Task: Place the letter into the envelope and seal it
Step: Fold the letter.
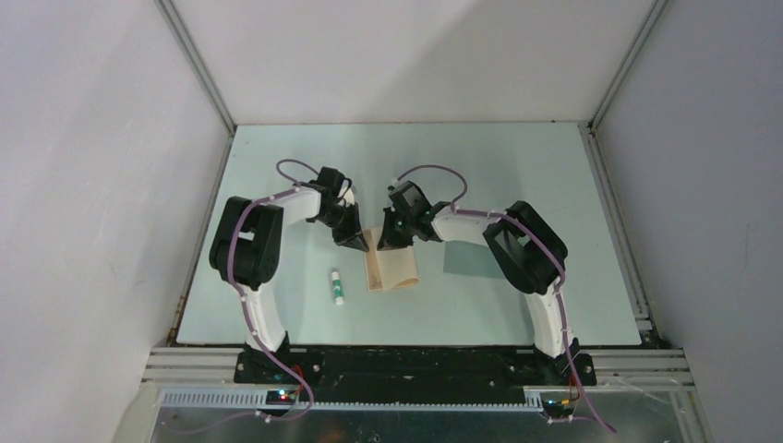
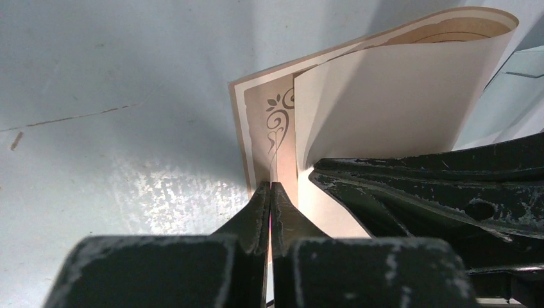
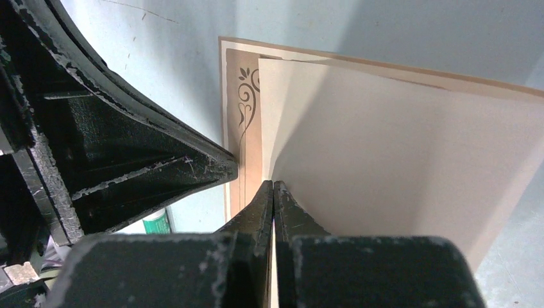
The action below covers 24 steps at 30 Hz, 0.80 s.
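The tan letter (image 1: 395,269) with its brown ornamental border lies mid-table, folded over on itself in a loose curl. My left gripper (image 1: 355,242) and right gripper (image 1: 382,242) meet at its far end, close side by side. In the left wrist view my left gripper (image 2: 271,187) is shut on the lower layer's edge of the letter (image 2: 398,96). In the right wrist view my right gripper (image 3: 273,186) is shut on the folded-over layer of the letter (image 3: 398,147). The teal-grey envelope (image 1: 469,259) lies flat to the right of the letter, partly under my right arm.
A small white stick with a green band (image 1: 338,287) lies left of the letter; its band also shows in the right wrist view (image 3: 156,222). White walls enclose the pale green tabletop (image 1: 415,157) on three sides.
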### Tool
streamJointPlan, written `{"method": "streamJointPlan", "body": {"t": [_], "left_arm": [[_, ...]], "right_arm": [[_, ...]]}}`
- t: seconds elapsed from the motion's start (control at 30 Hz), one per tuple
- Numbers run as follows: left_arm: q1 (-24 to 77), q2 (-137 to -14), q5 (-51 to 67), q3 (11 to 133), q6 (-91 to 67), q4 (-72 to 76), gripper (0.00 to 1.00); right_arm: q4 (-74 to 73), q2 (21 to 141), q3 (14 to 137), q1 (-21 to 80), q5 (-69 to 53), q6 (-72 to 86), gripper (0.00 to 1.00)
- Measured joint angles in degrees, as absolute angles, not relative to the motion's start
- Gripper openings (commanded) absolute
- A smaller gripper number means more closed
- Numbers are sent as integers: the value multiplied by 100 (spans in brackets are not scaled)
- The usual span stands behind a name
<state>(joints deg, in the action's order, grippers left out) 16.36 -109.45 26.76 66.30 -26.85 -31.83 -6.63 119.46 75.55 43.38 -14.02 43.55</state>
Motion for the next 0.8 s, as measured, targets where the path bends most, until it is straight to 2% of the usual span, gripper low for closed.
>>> {"method": "streamJointPlan", "body": {"t": [0.5, 0.8], "left_arm": [[1636, -10733, 2112, 6632, -2451, -3667, 0], [1636, -10689, 2521, 6388, -2556, -3177, 0]], "right_arm": [[-484, 12062, 7625, 4338, -1498, 4353, 0], [-454, 12088, 7644, 4324, -1531, 4342, 0]]}}
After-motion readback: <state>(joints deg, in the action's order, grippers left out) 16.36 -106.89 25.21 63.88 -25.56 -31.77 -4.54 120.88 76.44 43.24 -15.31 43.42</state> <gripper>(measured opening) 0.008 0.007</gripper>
